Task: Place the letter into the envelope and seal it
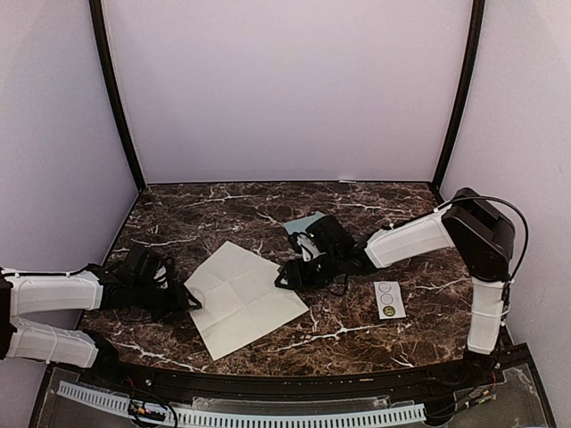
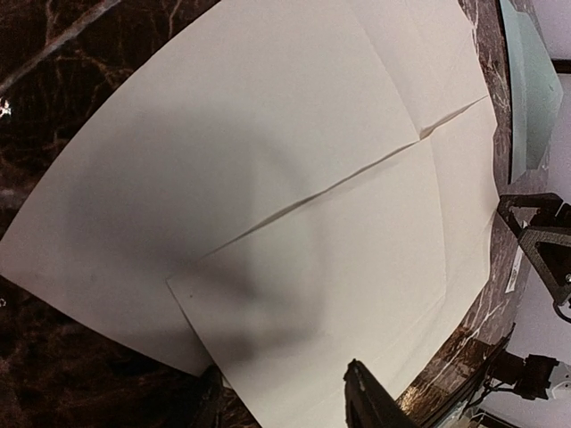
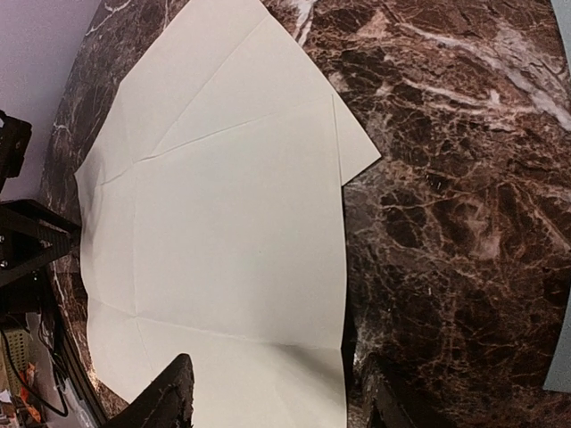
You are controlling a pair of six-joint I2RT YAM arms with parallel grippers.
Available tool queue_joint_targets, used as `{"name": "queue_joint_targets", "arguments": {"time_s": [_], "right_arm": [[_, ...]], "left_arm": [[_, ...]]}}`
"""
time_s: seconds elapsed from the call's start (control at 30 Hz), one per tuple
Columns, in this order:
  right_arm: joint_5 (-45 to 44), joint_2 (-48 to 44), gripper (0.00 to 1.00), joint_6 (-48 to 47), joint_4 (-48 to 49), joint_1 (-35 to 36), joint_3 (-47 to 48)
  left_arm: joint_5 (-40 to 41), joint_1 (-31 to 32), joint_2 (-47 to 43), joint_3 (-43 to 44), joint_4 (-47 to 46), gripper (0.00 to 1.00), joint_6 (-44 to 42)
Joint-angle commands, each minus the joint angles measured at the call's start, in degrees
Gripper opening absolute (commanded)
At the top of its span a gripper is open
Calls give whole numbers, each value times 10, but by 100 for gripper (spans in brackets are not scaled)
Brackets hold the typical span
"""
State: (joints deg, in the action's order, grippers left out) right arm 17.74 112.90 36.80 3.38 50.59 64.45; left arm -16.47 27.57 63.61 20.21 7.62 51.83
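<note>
The large, off-white, plain paper letter point(image 1: 248, 299) lies flat on the dark marble table point(image 1: 375, 334), centre-near, crossed by fold creases; the left gripper point(image 1: 194, 301) is at its left corner and the right gripper point(image 1: 285, 277) at its far-right edge, both with jaws spread; the pale blue-green paper envelope point(image 1: 308, 221) lies just beyond, partly under the right arm.

Dark, white-veined marble table point(image 1: 393, 201) carrying three flat items: creased off-white letter point(image 1: 245, 299) left of centre, pale blue-green envelope point(image 1: 306, 221) behind it, three-circle white strip point(image 1: 389, 300) at right.
</note>
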Motion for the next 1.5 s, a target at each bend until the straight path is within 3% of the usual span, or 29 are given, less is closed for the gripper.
{"name": "queue_joint_targets", "arguments": {"time_s": [0.0,0.47,1.0,1.47], "right_arm": [[-11,14,61,6,-7,4,18],[30,40,57,38,17,4,20],[76,20,48,109,79,2,-25],[120,-11,20,142,126,-9,-48]], "left_arm": [[33,4,11,0,65,45,-17],[-4,24,37,-11,33,41,-14],[18,27,58,1,35,40,-26],[18,27,53,-2,33,38,-26]]}}
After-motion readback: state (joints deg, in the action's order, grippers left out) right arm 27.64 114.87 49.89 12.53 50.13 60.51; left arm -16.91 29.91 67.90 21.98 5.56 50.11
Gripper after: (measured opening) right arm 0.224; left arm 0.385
